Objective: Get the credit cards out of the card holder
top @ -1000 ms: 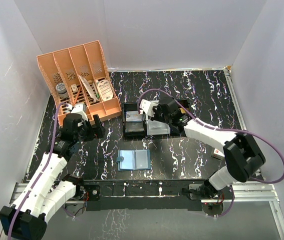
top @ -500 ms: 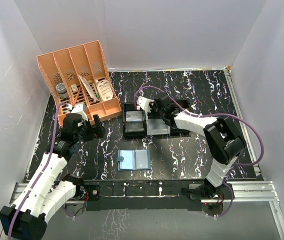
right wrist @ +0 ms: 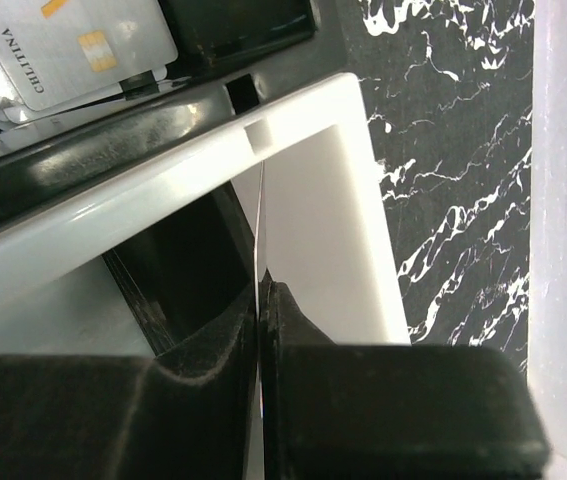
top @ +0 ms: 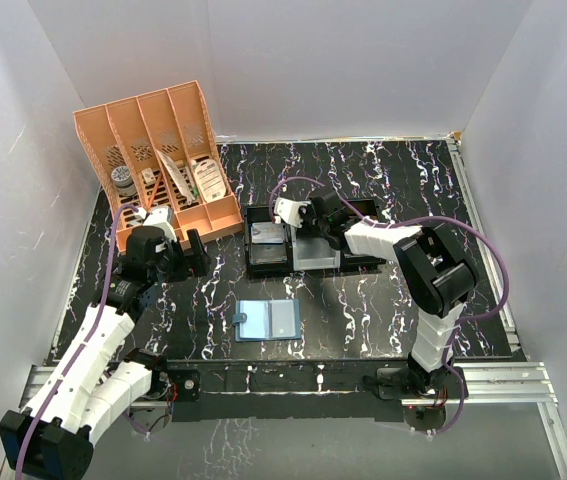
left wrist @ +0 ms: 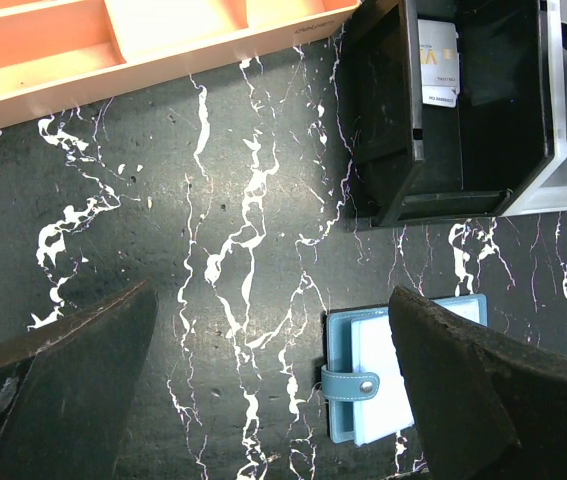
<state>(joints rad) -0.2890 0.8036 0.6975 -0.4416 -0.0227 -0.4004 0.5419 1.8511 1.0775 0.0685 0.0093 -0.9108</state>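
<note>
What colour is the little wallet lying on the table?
The wallet is teal-blue, paler blue inside; clearest in the left wrist view.

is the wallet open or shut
Open: the wallet lies spread flat on the table, pale inside facing up, snap strap loose at its edge.
</note>
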